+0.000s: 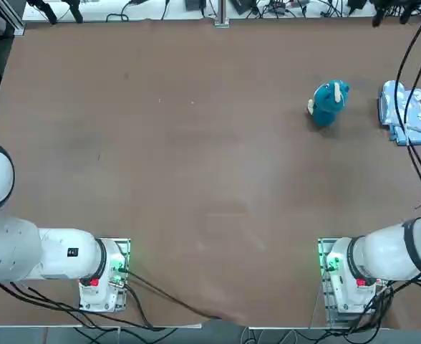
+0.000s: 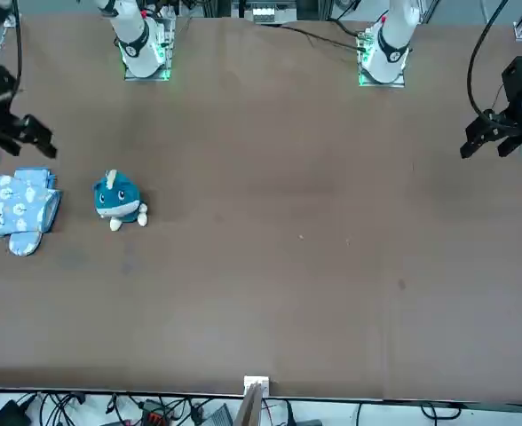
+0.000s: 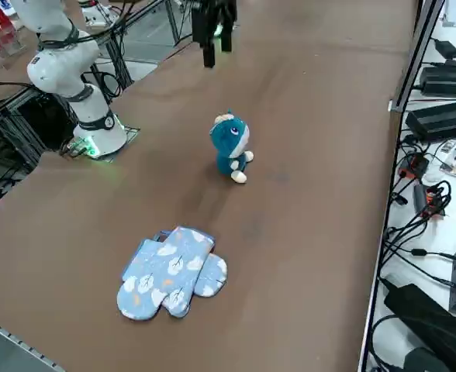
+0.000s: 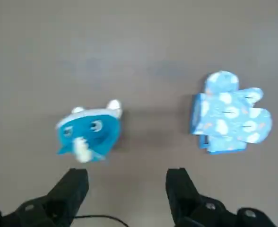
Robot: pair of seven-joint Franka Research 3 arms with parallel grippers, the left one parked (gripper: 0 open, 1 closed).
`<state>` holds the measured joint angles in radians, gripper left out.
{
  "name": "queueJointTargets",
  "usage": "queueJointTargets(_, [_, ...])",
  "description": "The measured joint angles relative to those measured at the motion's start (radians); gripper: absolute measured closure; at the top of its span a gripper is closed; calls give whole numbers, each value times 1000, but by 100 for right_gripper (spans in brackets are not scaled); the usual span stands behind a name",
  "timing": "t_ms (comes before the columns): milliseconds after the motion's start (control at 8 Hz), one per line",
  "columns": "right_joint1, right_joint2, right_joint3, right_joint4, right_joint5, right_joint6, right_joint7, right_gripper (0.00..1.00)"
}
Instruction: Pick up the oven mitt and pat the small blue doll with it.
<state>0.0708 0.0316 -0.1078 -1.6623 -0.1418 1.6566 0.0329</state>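
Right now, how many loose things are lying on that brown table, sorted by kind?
Oven mitts: 2, one lying across the other.
Plush toys: 1, the small blue doll, standing apart from the mitts.
Total: 3.
The right gripper hangs open above them, holding nothing.

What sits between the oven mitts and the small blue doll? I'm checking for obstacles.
Nothing: only bare table separates the oven mitts from the small blue doll, shown in the right side view.

top: black cable (image 1: 411, 93) crosses oven mitts (image 1: 395, 107) | front: claw (image 2: 17, 133) cut off
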Motion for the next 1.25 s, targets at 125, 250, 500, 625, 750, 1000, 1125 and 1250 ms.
queueJointTargets(125, [-39,12,-2,-56,-31,70,-8,0])
queueJointTargets(250, [-68,24,-4,-121,-87,143,-14,0])
queueJointTargets(500, [-103,53,-5,-275,-240,324,-6,0])
queueJointTargets(625, [-134,71,-6,-344,-267,415,-4,0])
queueJointTargets(750, [-164,96,-7,-385,-286,473,11,0])
queueJointTargets(1000, [-203,163,-7,-410,-369,560,97,1])
queueJointTargets(1125, [-219,199,-7,-421,-406,629,135,2])
queueJointTargets(1250, [-247,239,-7,-438,-443,716,157,4])
